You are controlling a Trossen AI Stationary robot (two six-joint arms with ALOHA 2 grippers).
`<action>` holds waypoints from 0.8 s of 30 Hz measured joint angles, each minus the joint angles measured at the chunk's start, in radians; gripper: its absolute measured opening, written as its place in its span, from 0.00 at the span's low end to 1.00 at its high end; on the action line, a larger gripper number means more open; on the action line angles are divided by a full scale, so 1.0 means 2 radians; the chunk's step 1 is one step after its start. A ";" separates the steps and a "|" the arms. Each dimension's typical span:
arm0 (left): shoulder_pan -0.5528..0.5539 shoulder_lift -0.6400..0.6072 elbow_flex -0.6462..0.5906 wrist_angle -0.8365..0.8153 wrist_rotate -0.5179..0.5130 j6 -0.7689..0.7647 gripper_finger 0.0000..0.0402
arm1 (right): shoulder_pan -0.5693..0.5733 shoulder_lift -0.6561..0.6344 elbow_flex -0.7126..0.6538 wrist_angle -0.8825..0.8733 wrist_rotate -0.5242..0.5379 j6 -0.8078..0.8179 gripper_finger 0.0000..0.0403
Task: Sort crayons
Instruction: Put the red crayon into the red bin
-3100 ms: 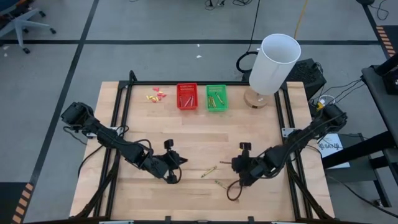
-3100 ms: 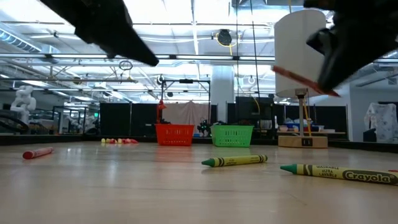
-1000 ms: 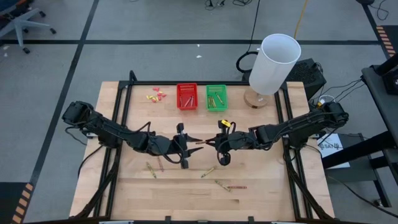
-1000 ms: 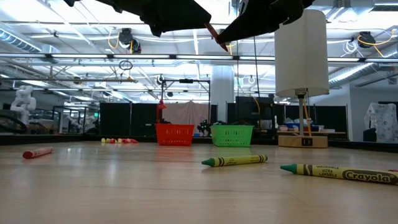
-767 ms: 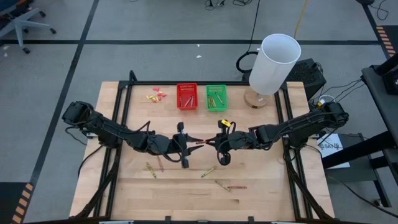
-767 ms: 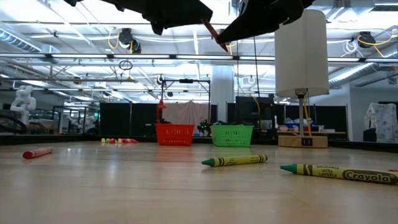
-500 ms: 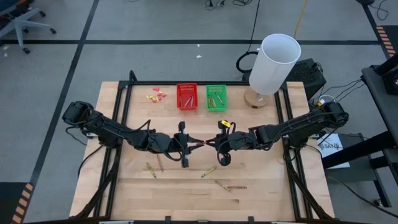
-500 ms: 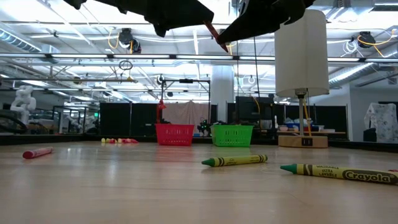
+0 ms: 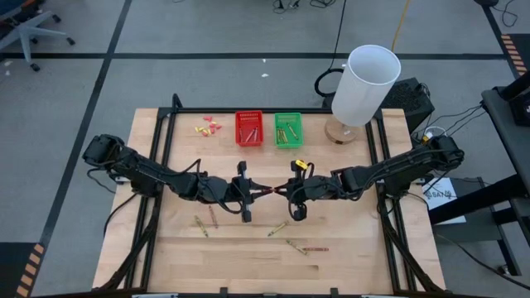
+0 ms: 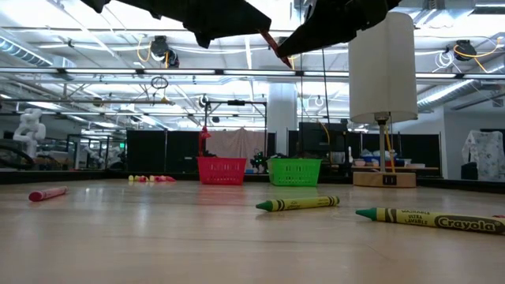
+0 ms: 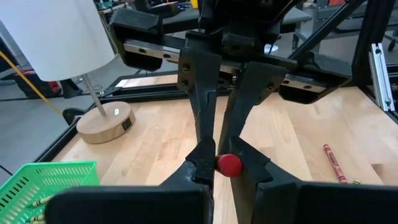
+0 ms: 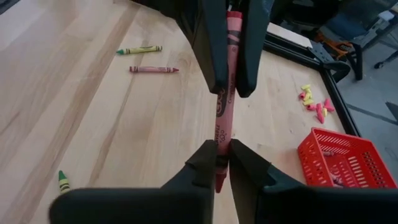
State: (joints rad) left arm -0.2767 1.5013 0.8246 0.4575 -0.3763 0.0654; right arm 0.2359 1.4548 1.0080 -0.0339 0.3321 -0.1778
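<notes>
A red crayon hangs above the table's middle between my two grippers, which meet tip to tip. My left gripper is shut on the end toward the table's left, and my right gripper is shut on the end toward the right. The low view shows the crayon high above the wood, steeply slanted. A red basket and a green basket, each with several crayons inside, stand at the far edge. Loose crayons lie near the front: two on the left, a green one, another green one and a red one. My left gripper pinches the crayon's flat end between its two fingers. The fingers come level from the table's left and lie along the crayon. The crayon is clear of the table. My right gripper pinches the crayon near its pointed end between its two fingers, and the tip pokes back past them. The fingers come slanting down from the table's right and lie along the crayon. The crayon runs on to the left gripper's fingers.
A tall white lamp on a round wooden base stands at the far right corner. Small yellow and pink scraps lie left of the red basket. Black rails run along the table's left and right sides.
My left gripper has edged a little toward the table's right, farther along the crayon toward my right gripper. The crayon and my right gripper have risen higher above the table.
</notes>
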 joint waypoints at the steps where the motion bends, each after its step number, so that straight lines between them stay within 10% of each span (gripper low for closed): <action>1: 0.000 0.000 0.000 -0.001 0.000 0.000 0.06 | 0.000 0.000 0.000 -0.003 0.000 0.004 0.07; 24: 0.009 -0.010 0.000 -0.040 0.004 -0.030 0.05 | 0.003 -0.001 0.000 -0.204 0.003 0.164 0.34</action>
State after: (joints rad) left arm -0.2581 1.4814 0.8246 0.3785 -0.3676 0.0057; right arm 0.2411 1.4528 1.0080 -0.4427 0.3374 0.1511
